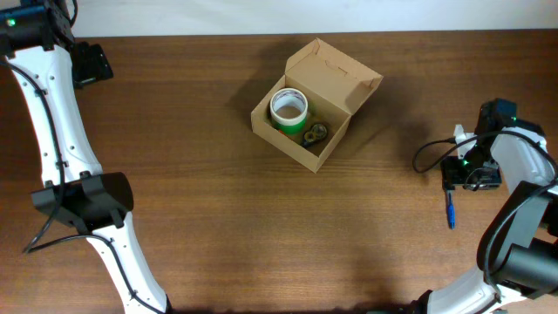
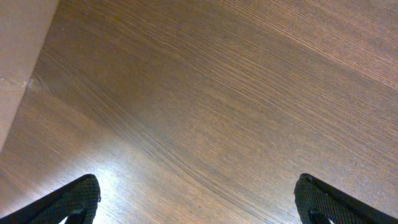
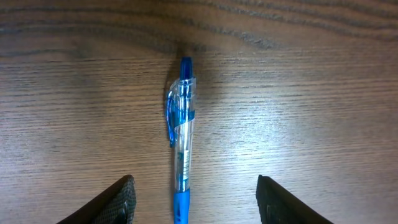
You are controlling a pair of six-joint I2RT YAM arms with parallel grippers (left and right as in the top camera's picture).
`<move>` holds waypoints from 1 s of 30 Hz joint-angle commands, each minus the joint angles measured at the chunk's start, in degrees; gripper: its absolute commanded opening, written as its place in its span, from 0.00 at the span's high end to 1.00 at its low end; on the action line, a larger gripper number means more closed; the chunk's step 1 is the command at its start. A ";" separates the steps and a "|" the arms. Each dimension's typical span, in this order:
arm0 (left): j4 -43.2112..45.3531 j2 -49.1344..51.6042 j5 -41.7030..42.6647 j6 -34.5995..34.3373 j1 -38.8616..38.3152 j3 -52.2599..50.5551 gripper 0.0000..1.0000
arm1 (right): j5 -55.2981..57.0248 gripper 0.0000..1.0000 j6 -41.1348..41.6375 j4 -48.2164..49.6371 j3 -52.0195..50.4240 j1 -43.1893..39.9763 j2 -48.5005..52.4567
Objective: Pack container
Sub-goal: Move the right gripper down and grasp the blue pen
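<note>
**Pen betw. open jaws at right; box open mid-table**

Near right of the table (image 1: 218, 218): the right end effector (image 3: 194, 183) hangs low over the wood, jaws partly open. Its dark fingers (image 3: 121, 202) stand either side of a blue-and-clear click pen (image 3: 181, 140), w/ bare wood showing on both sides, so no contact and nothing gripped. The pen lies flat, close to the right edge, roughly square to the near edge. In the wrist view its clip end points away from the camera and the blue grip end sits betw. the fingers.

Mid-width, toward the far edge: the container (image 1: 283, 142), a brown cardboard box, sits turned diagonal to the table edges, well apart from the pen. Its flap lid (image 1: 336, 70) is open, standing up on the far-right side. Inside, a green tape roll (image 1: 289, 109) w/ a white core lies flat. Just beside it, by the box's right corner, is a small dark round item (image 1: 314, 133), too small to ID.

Far left corner: the left end effector (image 2: 196, 199) has its jaws wide open, empty, w/ only bare wood grain under it.
</note>
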 commanded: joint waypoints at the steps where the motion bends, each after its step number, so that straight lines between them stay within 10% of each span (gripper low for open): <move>1: 0.11 -0.50 0.22 0.31 0.20 -0.37 0.00 | 0.83 0.37 3.28 0.35 -1.75 -0.28 0.63; 11: 0.11 -0.50 0.22 0.31 0.20 -0.37 0.00 | 0.68 0.43 6.67 3.80 -9.66 -0.28 0.63; 18: 0.11 -0.50 0.22 0.31 0.20 -0.37 0.00 | 0.68 0.76 6.67 5.73 -10.36 -0.28 0.66; 30: 0.11 -0.50 0.22 0.31 0.20 -0.37 0.00 | 0.63 0.84 9.70 8.98 -10.38 -0.28 0.66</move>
